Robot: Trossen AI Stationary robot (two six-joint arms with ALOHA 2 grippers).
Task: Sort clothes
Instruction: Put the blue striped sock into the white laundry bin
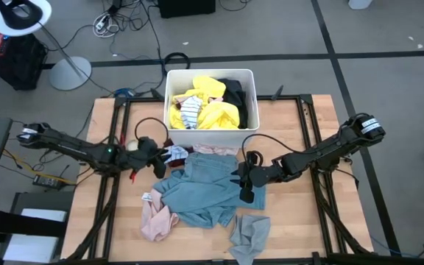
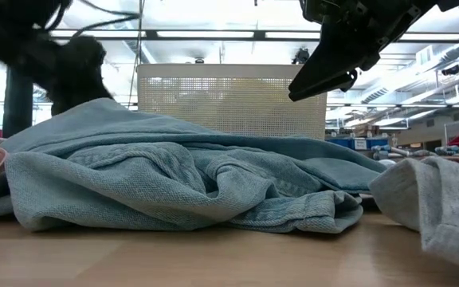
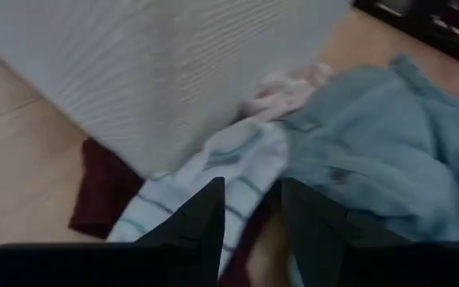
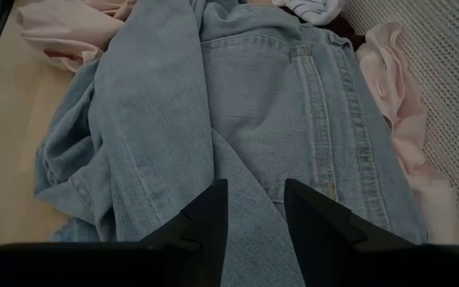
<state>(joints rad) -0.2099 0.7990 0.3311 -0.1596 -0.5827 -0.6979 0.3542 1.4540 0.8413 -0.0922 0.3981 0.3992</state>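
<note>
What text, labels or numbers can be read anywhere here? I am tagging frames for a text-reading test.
None can be read.
Small white tag at the denim garment's edge: too small to read.
White bin, yellow clothes, pink garment, grey garment: no print visible.
Background shelves in the low view: too blurred to read anything.

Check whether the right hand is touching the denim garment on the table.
Apart. The low view shows the right hand hanging in the air above the denim garment, with the white bin visible between them.
</note>
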